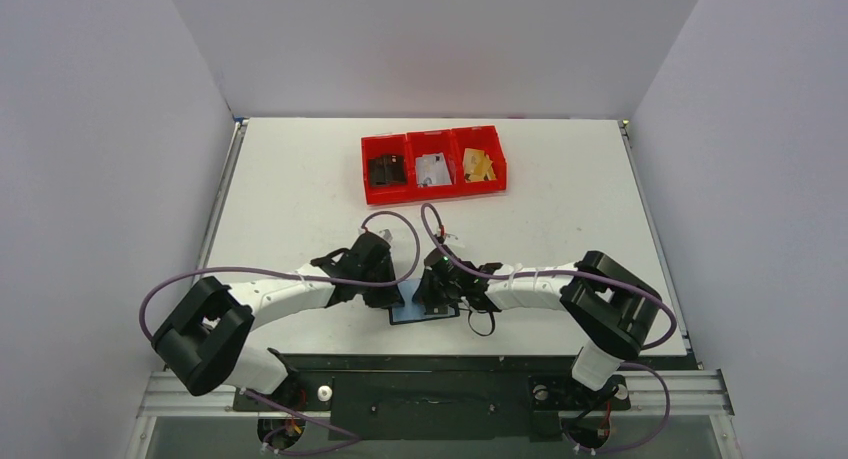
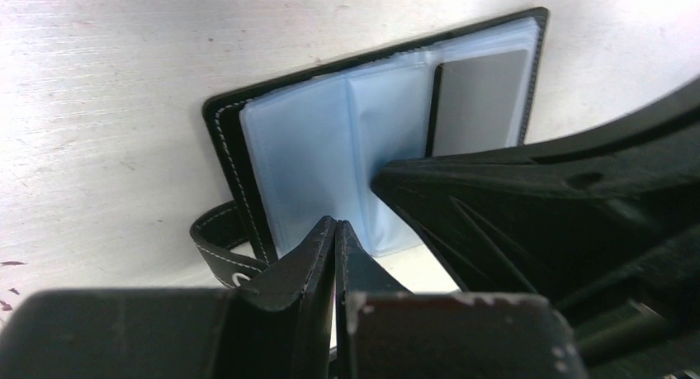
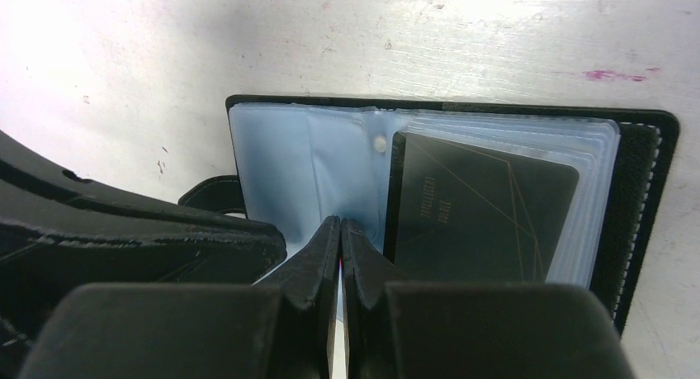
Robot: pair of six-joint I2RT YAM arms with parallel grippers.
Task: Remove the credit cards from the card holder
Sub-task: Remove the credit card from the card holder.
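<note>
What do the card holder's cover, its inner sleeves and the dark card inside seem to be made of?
The card holder looks like black leather or imitation leather: matte, with pale stitching along its edge. The sleeves look like soft clear plastic: glossy, bluish, creased. The dark card looks like stiff plastic, smooth black with thin gold lines; metal cannot be excluded.

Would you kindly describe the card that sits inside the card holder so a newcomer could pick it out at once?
At the near edge of the white table, between the left arm and right arm, lies the open black card holder. Its clear bluish sleeves look empty except on the half away from the strap, where one card shows: dark, with fine gold lines.
</note>
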